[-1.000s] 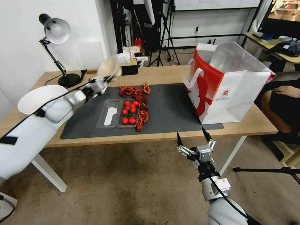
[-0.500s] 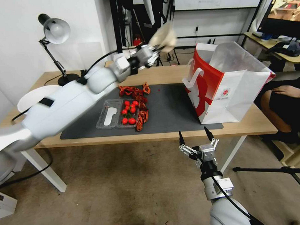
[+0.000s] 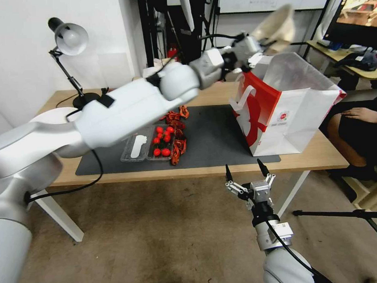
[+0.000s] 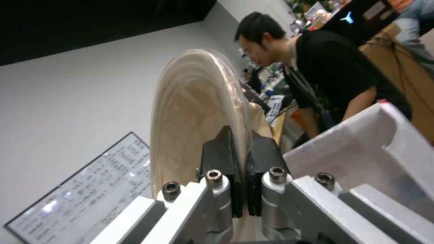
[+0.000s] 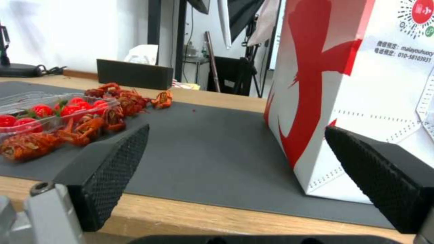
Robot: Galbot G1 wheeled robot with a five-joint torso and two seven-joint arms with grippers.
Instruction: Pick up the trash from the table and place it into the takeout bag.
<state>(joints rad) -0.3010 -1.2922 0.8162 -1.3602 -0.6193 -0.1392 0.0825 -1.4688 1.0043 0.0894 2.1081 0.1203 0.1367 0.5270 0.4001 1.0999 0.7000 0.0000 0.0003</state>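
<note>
My left gripper (image 3: 262, 40) is shut on the rim of a beige bowl (image 3: 276, 23), a piece of the trash, and holds it tilted on edge above the open top of the red-and-white takeout bag (image 3: 286, 109). The left wrist view shows the black fingers (image 4: 224, 149) pinching the bowl's rim (image 4: 194, 108), with the bag's white edge (image 4: 361, 149) just beside them. On the table (image 3: 211, 93), the bag stands at the right end of the dark grey mat (image 3: 213, 136). My right gripper (image 3: 244, 167) hangs open just in front of the table's front edge, facing the bag (image 5: 361, 84).
A clear plastic tray (image 3: 137, 147) with red cherry tomatoes (image 3: 163, 139), red crayfish shells (image 3: 178, 131) beside it, lies mid-mat. A black desk lamp (image 3: 69, 38) stands at the back left. A round white bowl (image 3: 45, 117) sits far left. A seated person (image 3: 361, 123) is right of the table.
My left arm has swung the beige bowl from over the table's left side, up and to the right, to above the bag's opening. The right gripper has stayed put.
</note>
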